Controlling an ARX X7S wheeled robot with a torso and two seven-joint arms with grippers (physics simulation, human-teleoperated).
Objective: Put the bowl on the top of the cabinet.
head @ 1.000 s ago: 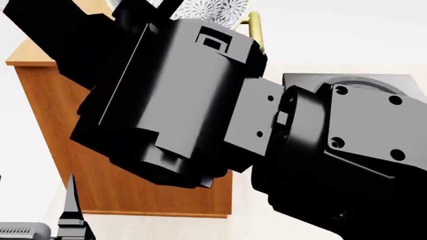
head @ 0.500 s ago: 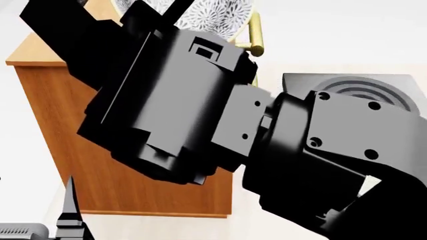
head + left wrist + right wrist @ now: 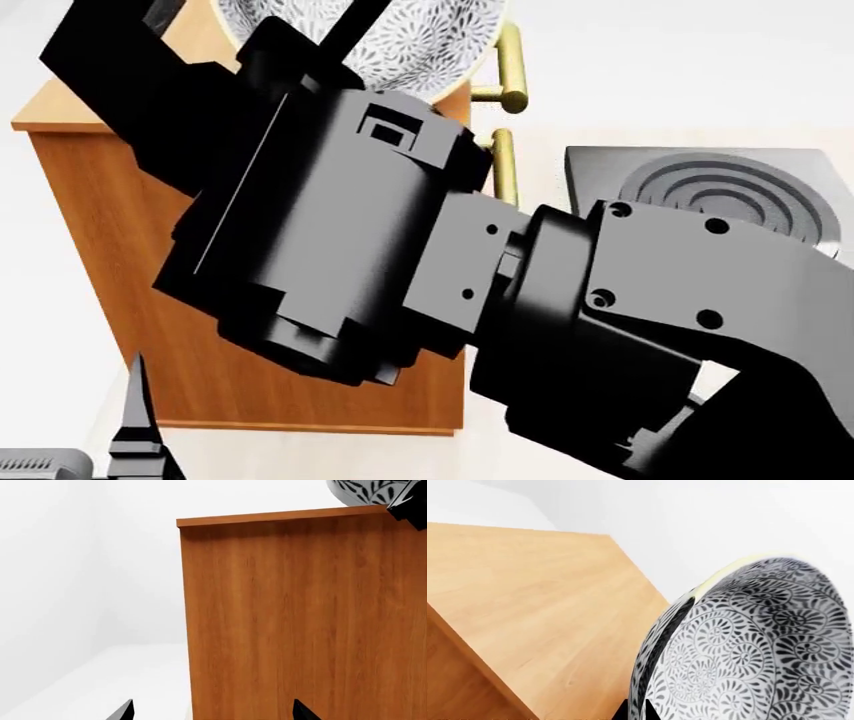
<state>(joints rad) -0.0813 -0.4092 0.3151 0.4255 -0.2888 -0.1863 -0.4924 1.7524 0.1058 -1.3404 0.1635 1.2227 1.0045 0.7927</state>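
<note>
The bowl (image 3: pixel 414 40), white with a dense grey pattern, is held above the flat top of the orange-brown cabinet (image 3: pixel 214 300). My right gripper (image 3: pixel 642 711) is shut on the bowl's rim (image 3: pixel 747 645), one finger on each side of the wall, and the bowl tilts over the cabinet top (image 3: pixel 527 595). The right arm fills the middle of the head view and hides most of the gripper. My left gripper (image 3: pixel 210 712) is open and empty, low beside the cabinet's side (image 3: pixel 300 620). The bowl's underside (image 3: pixel 363 491) shows at the cabinet's top edge there.
Brass bar handles (image 3: pixel 510 70) stick out from the cabinet's front. A grey block with ringed grooves (image 3: pixel 721 190) lies on the floor to the right. White floor and wall surround the cabinet.
The right arm has moved down and left with the bowl, so more of the bowl now shows over the cabinet top. The second handle and grey block are uncovered. The left gripper has not moved.
</note>
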